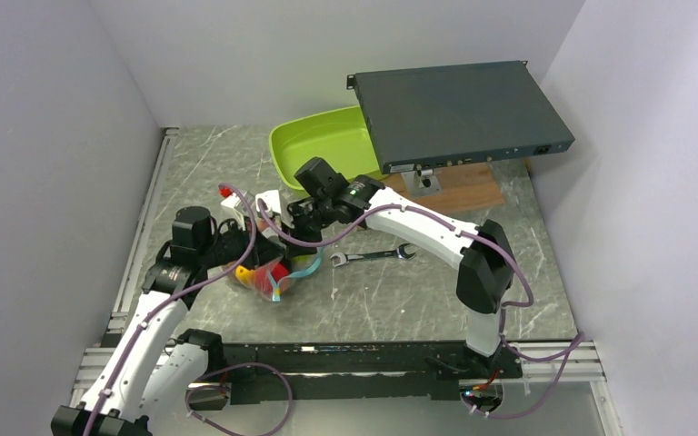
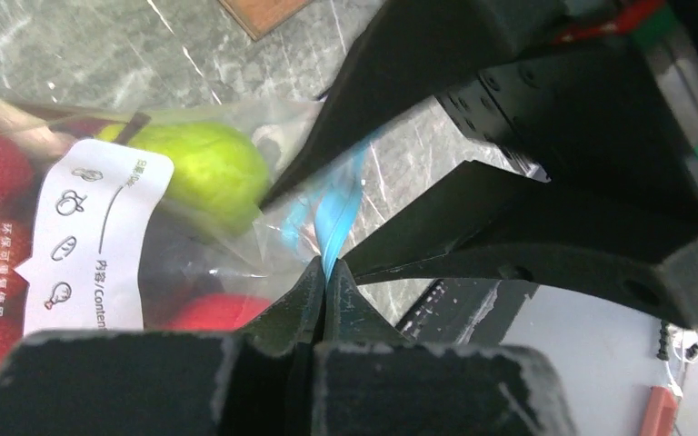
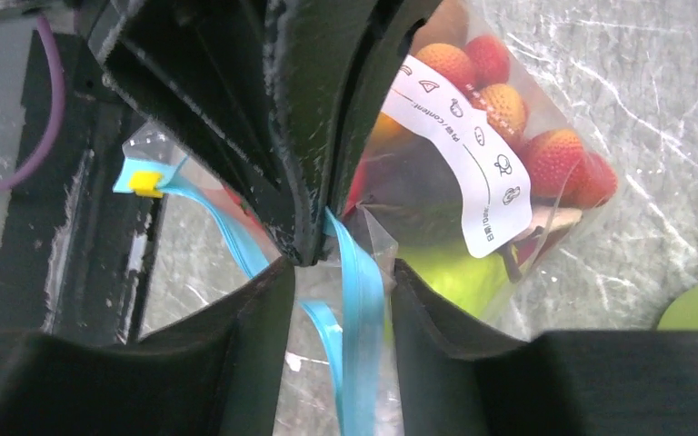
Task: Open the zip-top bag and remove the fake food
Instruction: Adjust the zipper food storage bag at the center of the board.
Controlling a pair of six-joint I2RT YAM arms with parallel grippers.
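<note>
The zip-top bag [image 1: 268,277] lies between the two arms, clear, with a white label [image 2: 91,245]. Fake food fills it: a green pear [image 2: 214,168], a red piece [image 2: 204,313] and red-orange berries [image 3: 500,100]. My left gripper [image 2: 327,271] is shut on one lip of the blue zip strip [image 2: 332,218]. My right gripper [image 3: 343,272] is open and faces the left one tip to tip. The other blue lip [image 3: 363,300] hangs between its fingers, close to the right-hand one. The mouth is parted, and its yellow slider [image 3: 145,182] sits at the far end.
A wrench [image 1: 373,257] lies right of the bag. A lime-green tray [image 1: 323,141] sits at the back, with a dark flat box [image 1: 459,113] on a wooden board [image 1: 459,186] to its right. White walls close in on both sides.
</note>
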